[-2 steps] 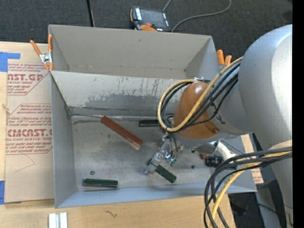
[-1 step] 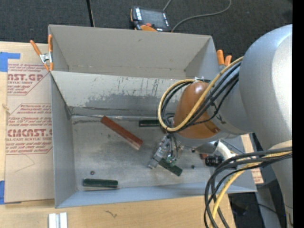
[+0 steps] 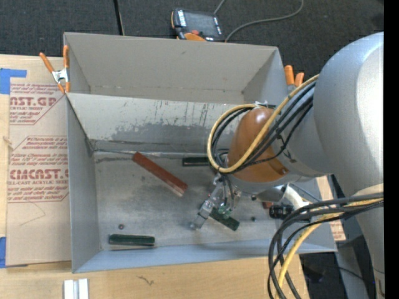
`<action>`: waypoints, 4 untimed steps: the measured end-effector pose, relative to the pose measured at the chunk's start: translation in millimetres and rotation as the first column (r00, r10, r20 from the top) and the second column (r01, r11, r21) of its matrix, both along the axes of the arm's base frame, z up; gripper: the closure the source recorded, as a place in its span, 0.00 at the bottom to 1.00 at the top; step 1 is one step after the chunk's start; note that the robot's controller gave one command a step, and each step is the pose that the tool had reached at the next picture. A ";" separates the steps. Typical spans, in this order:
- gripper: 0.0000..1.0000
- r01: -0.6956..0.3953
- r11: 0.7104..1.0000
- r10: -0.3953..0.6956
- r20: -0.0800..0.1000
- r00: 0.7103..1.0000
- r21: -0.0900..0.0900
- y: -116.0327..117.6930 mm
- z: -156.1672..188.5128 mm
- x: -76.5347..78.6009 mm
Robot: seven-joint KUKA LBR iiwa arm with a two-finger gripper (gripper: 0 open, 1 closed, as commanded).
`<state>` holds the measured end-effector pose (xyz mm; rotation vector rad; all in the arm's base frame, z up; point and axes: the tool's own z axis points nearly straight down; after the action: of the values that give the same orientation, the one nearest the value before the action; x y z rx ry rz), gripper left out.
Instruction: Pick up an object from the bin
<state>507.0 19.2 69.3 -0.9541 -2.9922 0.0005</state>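
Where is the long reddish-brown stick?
In the camera view, the reddish-brown stick lies slanted on the floor of the bin near the middle, up and left of the pincer; a dark green bar lies nearer the front wall.

In the bin (image 3: 168, 73), a stick (image 3: 159, 174) lies mid-floor, a pen (image 3: 131, 240) near the front-left corner, a block (image 3: 228, 222) front-right.
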 end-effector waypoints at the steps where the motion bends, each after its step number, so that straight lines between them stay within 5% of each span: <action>1: 1.00 0.000 1.000 0.000 0.001 1.000 0.000 0.1 0.7 0.4; 2: 0.00 0.000 1.000 0.000 0.000 1.000 0.000 0.0 0.0 0.0; 3: 0.00 -0.444 0.896 0.444 0.000 0.896 0.001 42.7 -0.1 -14.3; 4: 0.00 -0.467 0.884 0.467 0.017 0.884 -0.002 106.4 81.2 59.7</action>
<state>566.7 125.6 150.6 -0.2064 -3.1498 -0.0106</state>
